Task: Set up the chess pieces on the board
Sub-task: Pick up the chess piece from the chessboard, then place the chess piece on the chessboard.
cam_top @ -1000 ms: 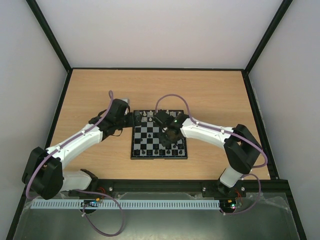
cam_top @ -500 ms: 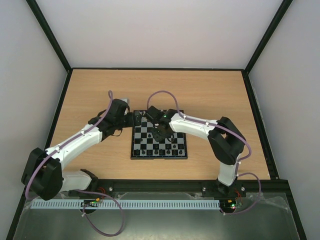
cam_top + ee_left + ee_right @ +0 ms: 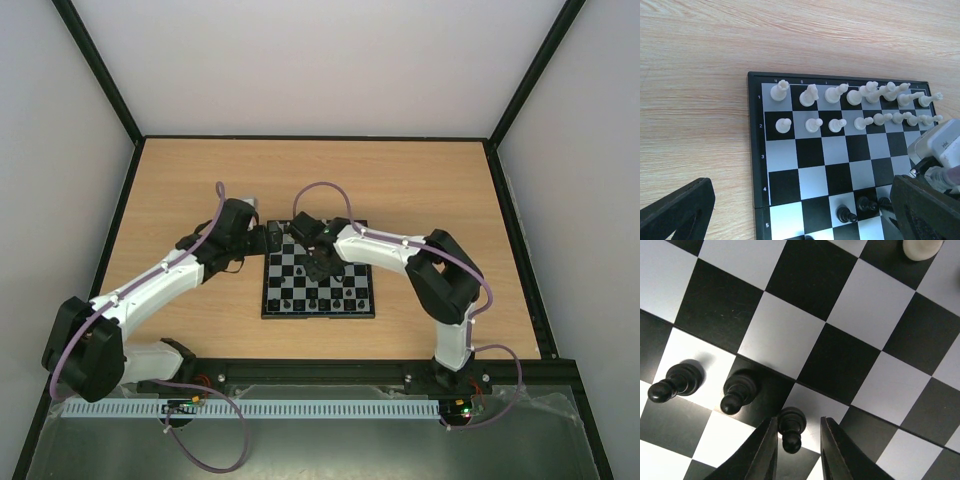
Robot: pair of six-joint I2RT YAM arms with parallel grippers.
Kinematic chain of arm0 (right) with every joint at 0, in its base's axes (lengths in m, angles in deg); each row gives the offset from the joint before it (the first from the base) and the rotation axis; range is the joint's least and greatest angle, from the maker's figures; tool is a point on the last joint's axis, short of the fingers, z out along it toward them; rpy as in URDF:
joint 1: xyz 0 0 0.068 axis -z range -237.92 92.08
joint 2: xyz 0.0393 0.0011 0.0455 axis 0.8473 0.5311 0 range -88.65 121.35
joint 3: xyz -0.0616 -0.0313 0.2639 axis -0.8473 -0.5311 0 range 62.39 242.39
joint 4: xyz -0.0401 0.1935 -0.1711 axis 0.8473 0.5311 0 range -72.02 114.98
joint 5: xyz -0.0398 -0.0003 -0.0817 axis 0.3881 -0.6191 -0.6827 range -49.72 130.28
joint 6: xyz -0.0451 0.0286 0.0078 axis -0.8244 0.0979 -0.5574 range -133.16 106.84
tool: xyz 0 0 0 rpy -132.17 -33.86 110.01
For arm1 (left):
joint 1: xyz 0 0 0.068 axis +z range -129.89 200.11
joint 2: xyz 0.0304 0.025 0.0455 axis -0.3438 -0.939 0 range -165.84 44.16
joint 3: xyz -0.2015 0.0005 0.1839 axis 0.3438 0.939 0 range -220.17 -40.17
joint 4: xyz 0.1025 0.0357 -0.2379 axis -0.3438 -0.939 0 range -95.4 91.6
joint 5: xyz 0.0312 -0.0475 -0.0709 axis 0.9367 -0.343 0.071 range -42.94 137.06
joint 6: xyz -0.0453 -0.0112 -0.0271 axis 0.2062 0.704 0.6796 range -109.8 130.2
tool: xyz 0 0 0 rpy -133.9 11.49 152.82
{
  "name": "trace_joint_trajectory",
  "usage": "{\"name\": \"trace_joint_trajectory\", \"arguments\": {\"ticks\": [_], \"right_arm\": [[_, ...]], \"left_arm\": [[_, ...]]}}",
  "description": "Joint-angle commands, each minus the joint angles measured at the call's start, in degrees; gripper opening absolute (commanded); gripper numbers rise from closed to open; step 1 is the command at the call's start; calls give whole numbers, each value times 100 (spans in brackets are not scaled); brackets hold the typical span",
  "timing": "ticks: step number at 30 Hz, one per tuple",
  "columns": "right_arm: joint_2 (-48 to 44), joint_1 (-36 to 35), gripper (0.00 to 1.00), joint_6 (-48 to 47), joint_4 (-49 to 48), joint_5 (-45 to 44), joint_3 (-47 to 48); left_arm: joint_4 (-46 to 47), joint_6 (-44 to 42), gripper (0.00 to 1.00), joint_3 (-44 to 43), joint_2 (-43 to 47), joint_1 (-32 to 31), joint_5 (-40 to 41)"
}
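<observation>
The board (image 3: 318, 316) lies in the middle of the table. In the left wrist view its far two rows hold cream-white chess pieces (image 3: 840, 124), and black pawns (image 3: 846, 214) stand near the middle of the board (image 3: 810, 152). My right gripper (image 3: 318, 268) is low over the board's centre. In its own view the right gripper (image 3: 799, 422) straddles a black pawn (image 3: 791, 427): the left finger is against it, the right finger stands apart. Two more black pawns (image 3: 738, 391) stand to its left. My left gripper (image 3: 268, 238) hovers wide open and empty at the board's left edge.
One white piece (image 3: 921, 247) shows at the top right of the right wrist view. The right arm's white housing (image 3: 940, 145) juts in at the right of the left wrist view. Black frame rails (image 3: 130, 190) border the wooden table.
The right arm has swung left across the board and lowered over a black pawn, its jaws narrowing around it. The left arm has not moved.
</observation>
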Motion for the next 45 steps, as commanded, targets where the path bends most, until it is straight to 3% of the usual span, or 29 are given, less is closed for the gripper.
{"name": "trace_joint_trajectory", "arguments": {"ticks": [1, 5, 17, 27, 45], "right_arm": [[72, 64, 24, -25, 80, -41, 152], [62, 59, 23, -38, 73, -23, 189], [-43, 59, 2, -50, 149, 110, 150], [-923, -147, 2, -31, 459, 447, -352], [-924, -513, 2, 230, 327, 635, -883]], "left_arm": [[28, -30, 100, 73, 26, 55, 2], [33, -28, 99, 56, 9, 62, -13], [25, -32, 100, 29, 26, 56, -74], [32, 7, 100, 84, 43, 56, -65], [-2, 42, 100, 174, 187, 47, -39]]}}
